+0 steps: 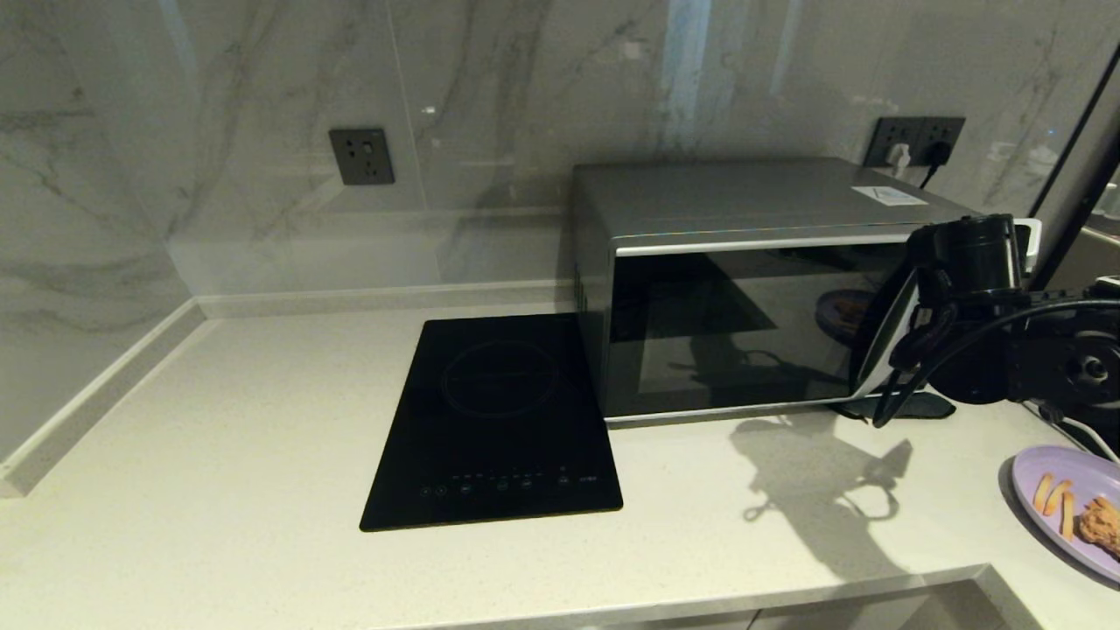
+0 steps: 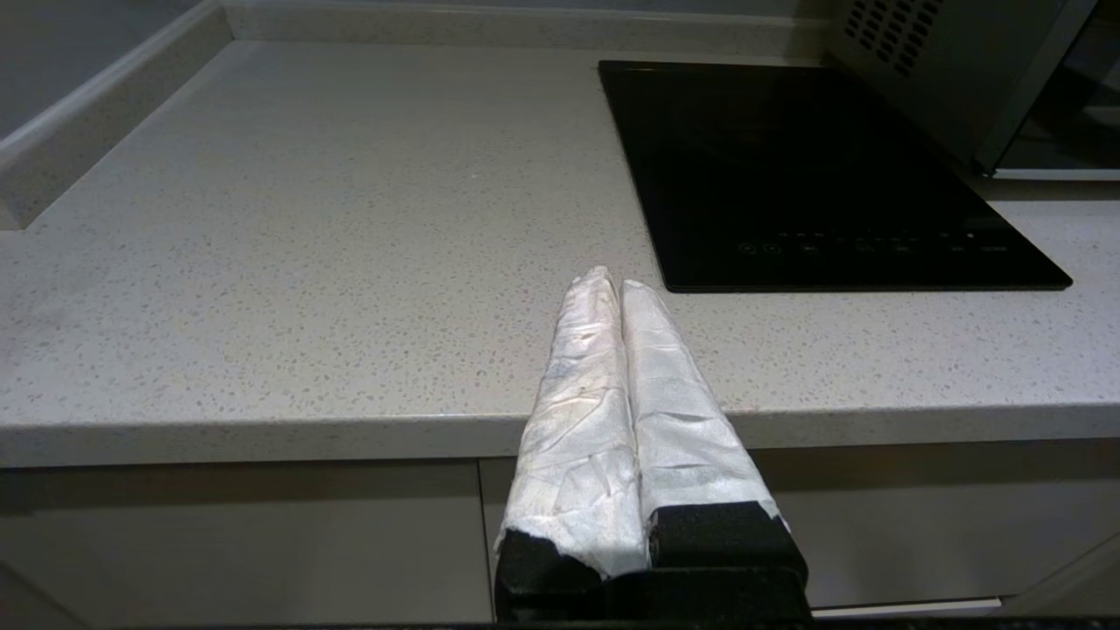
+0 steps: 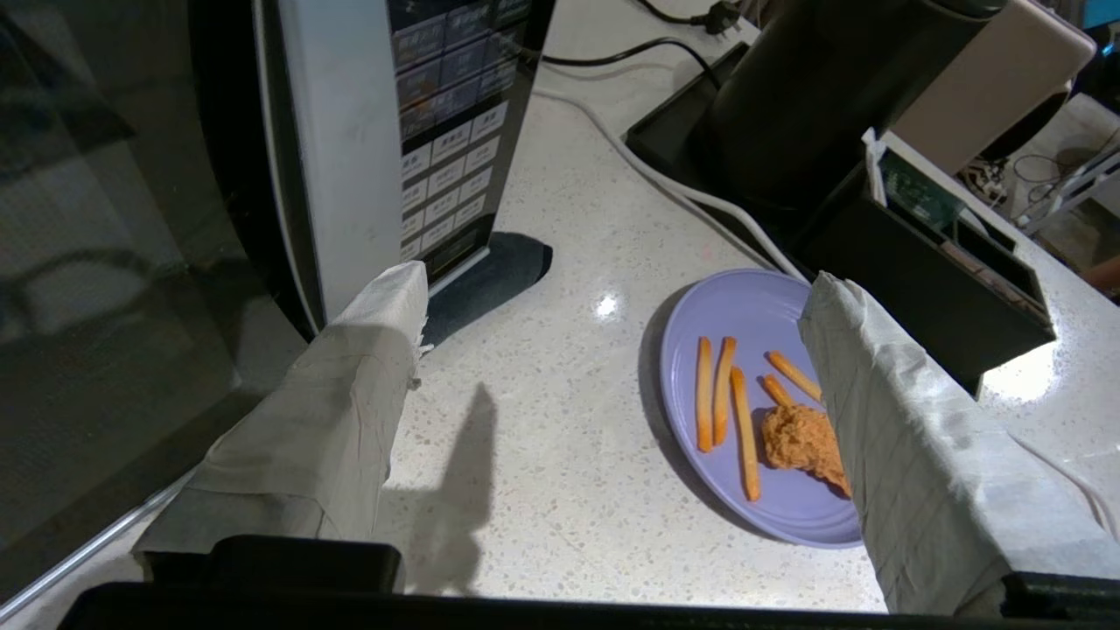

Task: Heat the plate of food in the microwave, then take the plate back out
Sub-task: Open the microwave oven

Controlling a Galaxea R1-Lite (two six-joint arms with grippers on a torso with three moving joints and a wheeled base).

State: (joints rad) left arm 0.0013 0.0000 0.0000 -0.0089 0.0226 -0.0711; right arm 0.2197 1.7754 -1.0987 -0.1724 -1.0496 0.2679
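The silver-grey microwave [image 1: 744,289] stands at the back right of the counter with its dark glass door closed. Its handle [image 3: 341,175] and black button panel [image 3: 446,131] show close up in the right wrist view. My right gripper [image 3: 612,289] hovers well above the counter just in front of the handle, open wide with nothing between its wrapped fingers [image 3: 350,402]. The lilac plate of food [image 1: 1063,499] lies on the counter to the right of the microwave, holding fries and a breaded chicken piece [image 3: 801,442]. My left gripper [image 2: 612,280] is parked shut and empty at the counter's front edge.
A flat black induction hob [image 1: 499,420] lies left of the microwave. A black stand with a dark appliance [image 3: 919,254] and a white cable [image 3: 665,188] sit behind the plate. Wall sockets [image 1: 361,156] are on the marble backsplash.
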